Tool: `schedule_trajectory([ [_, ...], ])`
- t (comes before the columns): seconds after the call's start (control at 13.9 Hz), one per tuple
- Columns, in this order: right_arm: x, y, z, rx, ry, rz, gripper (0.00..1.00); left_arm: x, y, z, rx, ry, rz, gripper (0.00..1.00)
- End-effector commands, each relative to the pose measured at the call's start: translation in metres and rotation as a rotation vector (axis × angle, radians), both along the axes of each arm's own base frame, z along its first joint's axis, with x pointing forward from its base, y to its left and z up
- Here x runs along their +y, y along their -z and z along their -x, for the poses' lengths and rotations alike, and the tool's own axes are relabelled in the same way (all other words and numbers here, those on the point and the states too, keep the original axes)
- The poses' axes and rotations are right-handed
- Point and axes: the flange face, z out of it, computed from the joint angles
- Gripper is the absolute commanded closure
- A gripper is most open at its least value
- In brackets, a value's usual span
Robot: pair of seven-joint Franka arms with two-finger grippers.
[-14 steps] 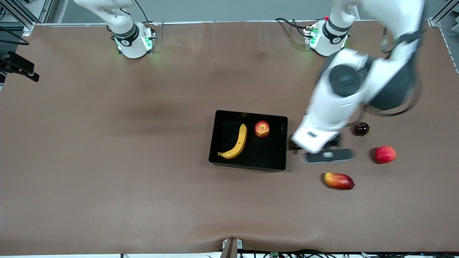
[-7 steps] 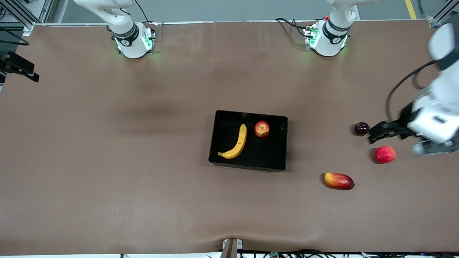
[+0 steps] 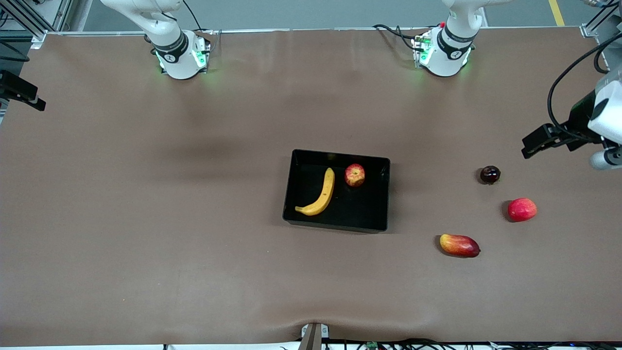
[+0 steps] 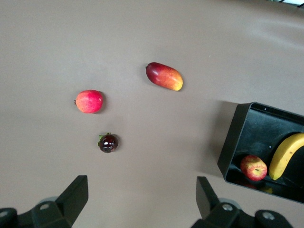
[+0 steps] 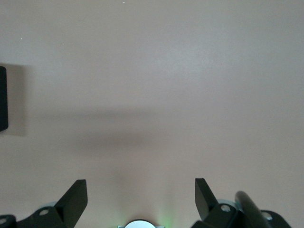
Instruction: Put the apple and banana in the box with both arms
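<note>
1. Fruit is lying in the box (image 3: 296, 184) in the front view: the banana (image 3: 320, 194) is curving along the floor toward the right arm's end, and the apple (image 3: 355, 175) is sitting just beside it, apart from it, toward the left arm's end.
2. Toward the left arm's end of the table (image 3: 146, 218), well apart from the box, a dark round fruit (image 3: 490, 174), a pinkish-red round fruit (image 3: 522, 209) and a mango (image 3: 459, 245) are lying, the mango nearest the front camera.
3. The left gripper (image 3: 537, 141) is hanging in the air over bare table at the left arm's end, above the dark round fruit's area, holding nothing.
4. In the left wrist view, the left gripper's fingers (image 4: 73, 197) are standing wide apart over bare table, with the dark round fruit (image 4: 108, 142), the pinkish-red round fruit (image 4: 89, 101), the mango (image 4: 164, 76) and the box (image 4: 232, 142) with the apple (image 4: 253, 167) and the banana (image 4: 286, 155) all showing.
5. In the right wrist view, the right gripper (image 5: 140, 197) is waiting over bare table with its fingers (image 5: 75, 199) spread apart, empty, and a black edge (image 5: 3, 98) is showing at the border.
</note>
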Motion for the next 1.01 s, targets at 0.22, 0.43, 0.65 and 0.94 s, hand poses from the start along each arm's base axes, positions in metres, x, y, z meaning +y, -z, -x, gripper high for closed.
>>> schedule_trajectory([
  [0.22, -0.002, -0.001, 0.002, -0.002, 0.001, -0.019, 0.0, 0.003, -0.008, 0.044, -0.048, 0.101, -0.031, 0.0],
  [0.43, -0.001, -0.001, 0.002, -0.002, 0.0, -0.019, 0.0, -0.008, 0.002, 0.048, -0.016, 0.148, -0.033, 0.0],
  [0.65, -0.001, -0.001, 0.002, -0.004, 0.0, -0.018, 0.0, 0.0, -0.005, 0.054, -0.015, 0.137, -0.024, 0.0],
  [0.94, -0.001, -0.001, 0.002, -0.004, 0.0, -0.018, 0.0, 0.0, -0.005, 0.062, -0.01, 0.138, -0.026, 0.0],
])
